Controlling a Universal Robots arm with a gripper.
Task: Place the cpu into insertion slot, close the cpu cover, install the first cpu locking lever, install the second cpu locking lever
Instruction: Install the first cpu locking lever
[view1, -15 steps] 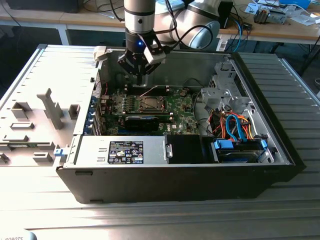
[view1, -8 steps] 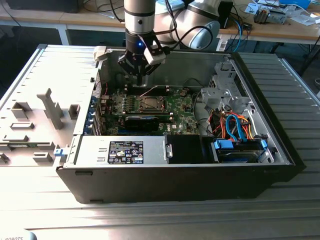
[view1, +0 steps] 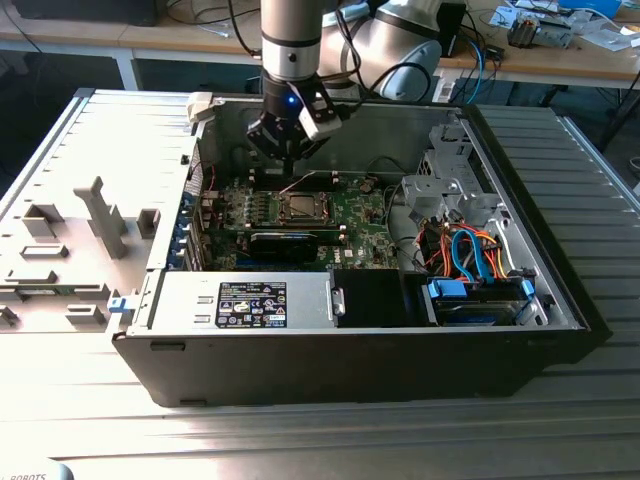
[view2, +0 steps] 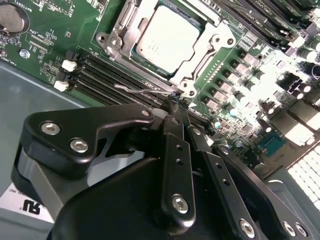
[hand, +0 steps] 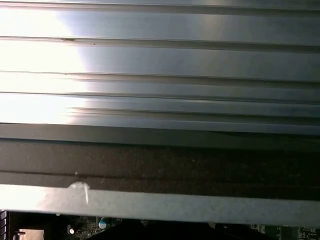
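The silver-topped cpu (view2: 167, 37) lies flat in the insertion slot (view1: 300, 207) on the green motherboard, so the slot's contact field is hidden beneath it. The cpu cover (view2: 216, 41), a metal frame, is down around the chip. A thin wire locking lever (view2: 140, 90) runs along the socket's edge, raised a little over the board. My gripper (view2: 175, 102) is shut, and its tips meet at that lever's end; whether they pinch it I cannot tell. In the exterior view the gripper (view1: 288, 172) hangs inside the open computer case, just behind the socket.
Long black memory slots (view2: 100, 70) lie beside the socket, under my fingers. A coin battery (view2: 12, 17) sits farther off. A drive cage with coloured cables (view1: 470, 250) fills the case's right side and a power supply (view1: 250, 300) the front. Grey fixtures (view1: 100, 215) stand outside on the left.
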